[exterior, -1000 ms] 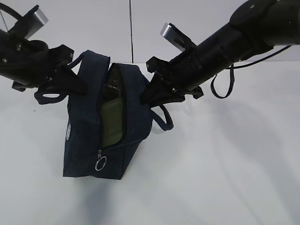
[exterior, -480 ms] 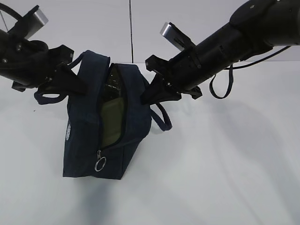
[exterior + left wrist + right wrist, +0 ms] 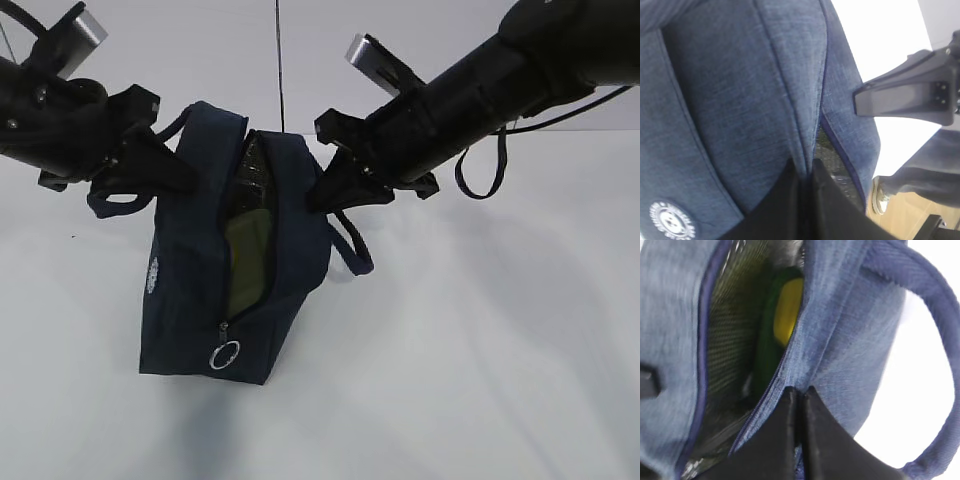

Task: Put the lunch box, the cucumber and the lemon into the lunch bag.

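Observation:
The navy lunch bag (image 3: 190, 290) stands on the white table with its zipper open down the front. My left gripper (image 3: 178, 172) is shut on the fabric of the bag's left top edge (image 3: 805, 165). My right gripper (image 3: 322, 190) is shut on the right zipper edge (image 3: 799, 390). Inside the bag, the right wrist view shows the yellow lemon (image 3: 788, 310) against the dark green cucumber (image 3: 766, 345). Through the opening I see an olive-green surface (image 3: 246, 262); whether it is the lunch box or the lining I cannot tell.
The zipper's metal ring pull (image 3: 224, 355) hangs low on the bag's front. One loop handle (image 3: 355, 250) droops to the right and one (image 3: 112, 202) to the left. A black cable loop (image 3: 482, 170) hangs under the right arm. White table (image 3: 480, 380) surrounds the bag.
Both grippers have risen slightly with the bag's top edges, so the bag stands taller. The right gripper's jaws have closed on the fabric.

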Motion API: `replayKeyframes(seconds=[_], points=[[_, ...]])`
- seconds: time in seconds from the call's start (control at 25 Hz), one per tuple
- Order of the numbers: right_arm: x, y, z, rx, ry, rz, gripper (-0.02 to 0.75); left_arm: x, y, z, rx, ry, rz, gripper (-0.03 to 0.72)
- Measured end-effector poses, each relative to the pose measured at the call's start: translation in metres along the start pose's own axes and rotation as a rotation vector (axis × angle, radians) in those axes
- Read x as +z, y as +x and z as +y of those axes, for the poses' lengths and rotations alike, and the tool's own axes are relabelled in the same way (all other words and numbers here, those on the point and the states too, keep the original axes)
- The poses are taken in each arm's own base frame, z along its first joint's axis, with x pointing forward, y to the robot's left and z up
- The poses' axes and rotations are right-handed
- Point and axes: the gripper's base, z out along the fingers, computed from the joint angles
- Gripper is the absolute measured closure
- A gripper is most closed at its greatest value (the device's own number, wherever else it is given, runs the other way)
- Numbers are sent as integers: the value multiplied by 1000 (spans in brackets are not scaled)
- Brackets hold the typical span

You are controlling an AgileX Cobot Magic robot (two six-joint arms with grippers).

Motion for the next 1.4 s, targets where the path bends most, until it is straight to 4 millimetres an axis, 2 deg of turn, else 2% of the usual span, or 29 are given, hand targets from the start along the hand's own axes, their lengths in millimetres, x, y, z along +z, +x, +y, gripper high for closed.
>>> replayKeyframes(seconds=[0.12, 0.28, 0.48, 0.64, 0.88, 1.04, 1.4], points=[[-10, 0, 6, -35, 29, -12, 737, 1, 1, -4, 18, 21, 5, 690], [-20, 0, 12, -66, 63, -20, 737, 11, 7, -18, 60, 43, 30, 690], [-36, 2, 9, -79, 175, -20, 737, 18, 6, -39, 124, 59, 9, 690], [-55, 1, 4, -94, 252, -40, 737, 23, -1, -47, 138, 77, -6, 690], [-81, -1, 1, -86, 284, -87, 737, 51, -7, -62, 140, 126, 22, 690], [-90, 0, -5, -87, 321, -84, 737, 71, -10, -74, 167, 144, 32, 690], [-92, 1, -8, -99, 354, -71, 737, 101, -15, -61, 113, 119, 26, 690]])
